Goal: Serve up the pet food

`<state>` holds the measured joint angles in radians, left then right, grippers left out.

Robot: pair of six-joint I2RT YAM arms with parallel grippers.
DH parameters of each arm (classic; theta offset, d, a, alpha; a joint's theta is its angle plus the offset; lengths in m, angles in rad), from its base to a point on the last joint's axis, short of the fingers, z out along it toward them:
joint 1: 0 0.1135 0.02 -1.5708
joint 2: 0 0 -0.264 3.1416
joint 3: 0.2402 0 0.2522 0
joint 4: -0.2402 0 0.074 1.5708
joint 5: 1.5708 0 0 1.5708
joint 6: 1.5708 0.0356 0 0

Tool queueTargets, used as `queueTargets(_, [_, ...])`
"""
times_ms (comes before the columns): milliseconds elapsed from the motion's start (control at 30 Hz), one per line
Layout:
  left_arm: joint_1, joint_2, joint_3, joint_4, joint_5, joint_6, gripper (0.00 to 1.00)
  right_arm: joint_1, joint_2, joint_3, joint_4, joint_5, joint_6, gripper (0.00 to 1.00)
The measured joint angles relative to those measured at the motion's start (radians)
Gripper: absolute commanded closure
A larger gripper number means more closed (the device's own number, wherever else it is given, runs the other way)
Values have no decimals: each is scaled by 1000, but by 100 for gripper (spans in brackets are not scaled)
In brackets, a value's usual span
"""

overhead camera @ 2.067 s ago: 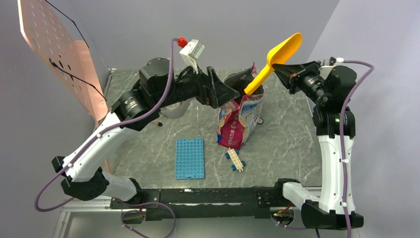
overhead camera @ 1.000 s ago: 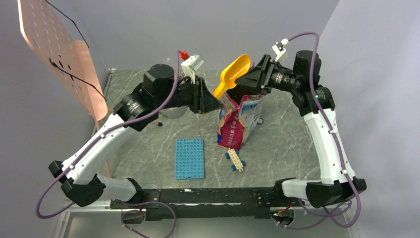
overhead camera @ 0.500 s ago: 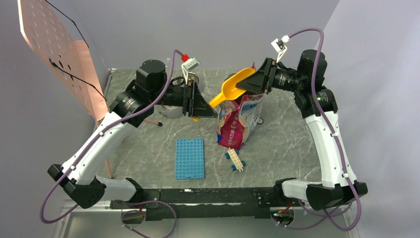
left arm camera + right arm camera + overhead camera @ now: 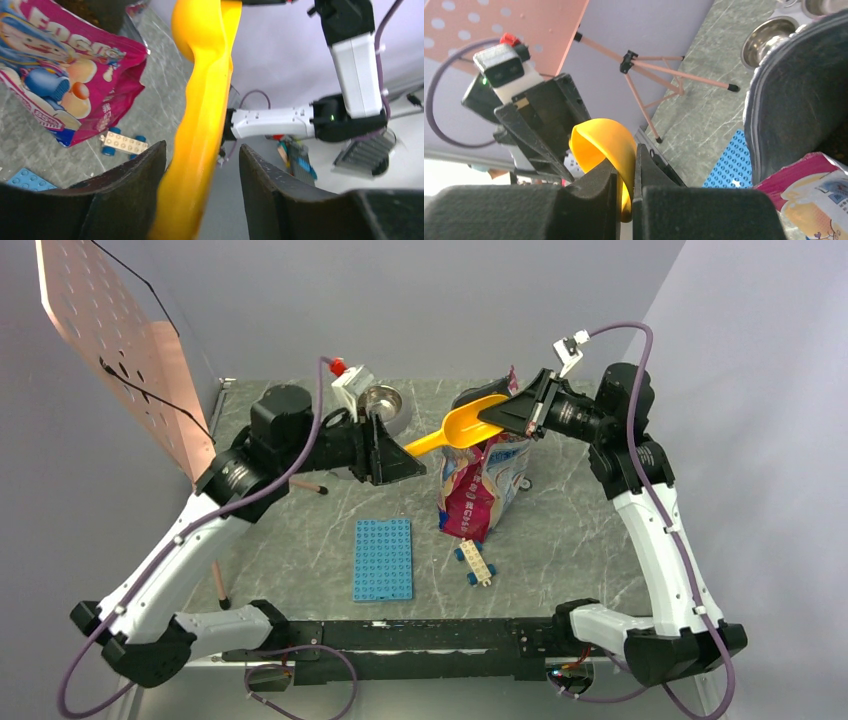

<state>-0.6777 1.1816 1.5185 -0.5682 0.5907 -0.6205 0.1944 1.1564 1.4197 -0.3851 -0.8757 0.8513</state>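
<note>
The yellow scoop [image 4: 470, 427] hangs level above the open pink, white and blue pet food bag [image 4: 480, 490]. My right gripper [image 4: 500, 418] is shut on the rim of the scoop's bowl [image 4: 606, 142]; the right wrist view shows its jaws pinching the thin yellow wall. My left gripper [image 4: 408, 455] stands open around the scoop's handle [image 4: 205, 90], which rests against one finger with a gap at the other. Dark brown kibble [image 4: 92, 9] shows in the bag's mouth. The steel double bowl [image 4: 382, 400] sits at the back, behind the left gripper.
A blue studded plate [image 4: 383, 558] and a small wheeled brick toy [image 4: 474, 562] lie on the marble table in front of the bag. A pink perforated board [image 4: 110, 340] on a thin tripod stands at the left edge.
My right gripper is still shut on the scoop's bowl rim. My left gripper has narrowed around the handle and drawn back to the left. The scoop has dropped to a flatter tilt.
</note>
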Motion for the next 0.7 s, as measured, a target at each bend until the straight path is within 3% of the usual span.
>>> queueTargets(167, [-51, -84, -99, 121, -172, -51, 49, 16, -47, -58, 45, 83, 97, 100])
queueTargets(333, [-65, -85, -109, 201, -259, -82, 49, 32, -55, -61, 66, 113, 142, 100])
queueTargets(600, [-68, -106, -177, 327, -268, -164, 72, 41, -71, -105, 88, 136, 199, 100])
queueTargets(700, [-68, -107, -179, 362, -233, -197, 75, 41, -79, -109, 103, 139, 229, 100])
